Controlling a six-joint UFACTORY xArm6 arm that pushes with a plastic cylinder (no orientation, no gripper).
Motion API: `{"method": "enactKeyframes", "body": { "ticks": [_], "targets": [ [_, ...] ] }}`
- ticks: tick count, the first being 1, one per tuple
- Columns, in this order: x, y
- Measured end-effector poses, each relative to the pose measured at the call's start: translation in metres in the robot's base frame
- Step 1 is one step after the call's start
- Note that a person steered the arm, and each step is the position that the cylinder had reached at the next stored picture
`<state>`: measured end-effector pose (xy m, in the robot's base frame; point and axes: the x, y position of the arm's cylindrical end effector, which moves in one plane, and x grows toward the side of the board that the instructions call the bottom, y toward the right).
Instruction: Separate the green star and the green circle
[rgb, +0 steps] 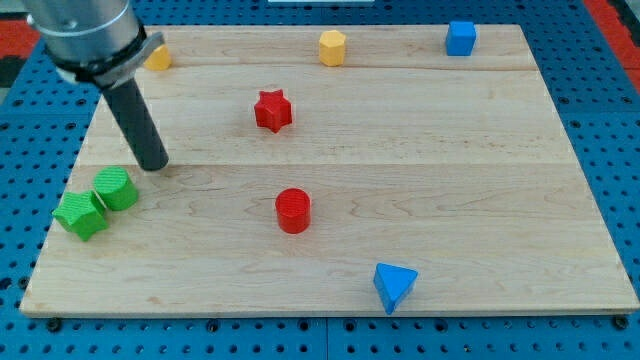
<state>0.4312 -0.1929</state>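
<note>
The green circle (116, 188) and the green star (80, 214) lie touching each other near the board's left edge, the star to the lower left of the circle. My tip (154, 165) rests on the board just above and to the right of the green circle, a small gap away from it.
A red star (272, 110) and a red circle (293, 210) lie mid-board. A blue triangle (394, 285) is near the bottom edge. A yellow hexagon (332, 47), a blue cube (460, 38) and a partly hidden yellow block (158, 57) line the top. The wooden board (480, 180) sits on blue pegboard.
</note>
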Motion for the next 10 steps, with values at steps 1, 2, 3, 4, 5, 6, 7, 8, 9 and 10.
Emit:
{"method": "enactKeyframes", "body": {
  "ticks": [1,2,3,4,5,6,7,8,9,10],
  "targets": [
    [0.012,0.068],
    [0.077,0.057],
    [0.098,0.025],
    [0.074,0.018],
    [0.045,0.018],
    [0.066,0.042],
    [0.079,-0.002],
    [0.076,-0.025],
    [0.055,-0.043],
    [0.043,-0.056]
  ]
}}
